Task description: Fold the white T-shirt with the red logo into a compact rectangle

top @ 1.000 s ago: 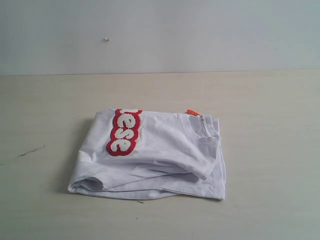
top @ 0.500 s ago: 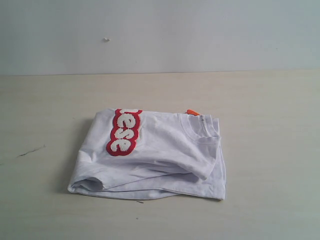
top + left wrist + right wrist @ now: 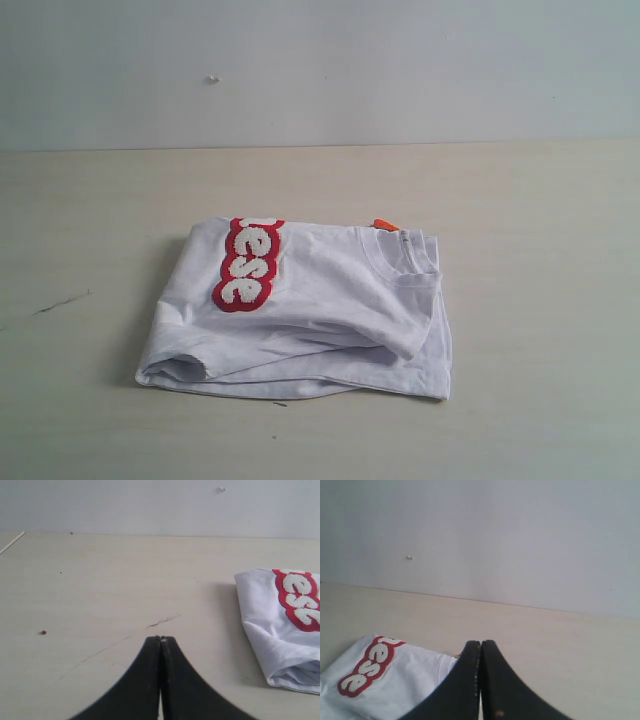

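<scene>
Raised overview, low wrists; common T-shirt [image 3: 330, 295]

Of the left hand [image 3: 161, 640] only two fingers [image 3: 140, 685] show. They are matte black and smooth, each broad at its base and narrowing in a concave curve to a slim, blunt tip, with a small pale fleck at the very end. The right hand [image 3: 480, 643] has the same pair of matte black fingers [image 3: 455, 690], wide at the base, tapering to rounded tips. A fine row of small ridges [image 3: 478, 675] lines their inner edges, and one finger carries a tiny reddish speck [image 3: 499, 713] near its base.
</scene>
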Controlling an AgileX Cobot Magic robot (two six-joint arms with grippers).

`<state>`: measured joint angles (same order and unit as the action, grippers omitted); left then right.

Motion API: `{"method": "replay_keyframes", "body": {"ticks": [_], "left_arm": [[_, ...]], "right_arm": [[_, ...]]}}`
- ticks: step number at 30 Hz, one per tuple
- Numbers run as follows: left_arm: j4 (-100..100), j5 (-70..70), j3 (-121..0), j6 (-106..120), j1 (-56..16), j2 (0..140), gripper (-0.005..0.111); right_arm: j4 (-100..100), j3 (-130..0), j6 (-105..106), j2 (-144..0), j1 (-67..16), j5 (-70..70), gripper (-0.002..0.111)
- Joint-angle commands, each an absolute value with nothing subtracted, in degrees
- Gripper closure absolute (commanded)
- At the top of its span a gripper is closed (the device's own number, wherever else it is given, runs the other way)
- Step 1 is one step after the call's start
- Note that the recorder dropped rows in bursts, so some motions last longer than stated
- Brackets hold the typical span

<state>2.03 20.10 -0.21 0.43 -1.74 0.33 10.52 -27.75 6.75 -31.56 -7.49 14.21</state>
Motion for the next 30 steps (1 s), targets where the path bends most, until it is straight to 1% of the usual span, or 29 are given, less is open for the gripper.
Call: {"method": "replay_keyframes", "body": {"ticks": [1,8,12,15,21,30], "left_arm": [[1.93,20.17,0.0,0.0,-1.64,0.0,0.107],[1.93,20.17,0.0,0.0,-1.64,0.0,0.107],[1.93,20.17,0.0,0.0,-1.64,0.0,0.107],[1.93,20.17,0.0,0.0,-1.64,0.0,0.107],[1.93,20.17,0.0,0.0,-1.64,0.0,0.107],[1.93,20.17,0.0,0.0,-1.64,0.0,0.107]], "right_arm": [[10.47,-27.57,6.82,-31.3,-7.27,14.02,0.108],[10.47,-27.57,6.82,-31.19,-7.27,14.02,0.108],[10.7,-27.57,6.82,-28.5,-5.57,14.02,0.108],[10.5,-27.57,7.33,-24.16,-3.05,14.96,0.108],[5.54,-26.61,7.44,-13.66,3.22,25.83,0.108],[5.37,-16.65,7.44,-5.68,12.79,23.73,0.108]]}}
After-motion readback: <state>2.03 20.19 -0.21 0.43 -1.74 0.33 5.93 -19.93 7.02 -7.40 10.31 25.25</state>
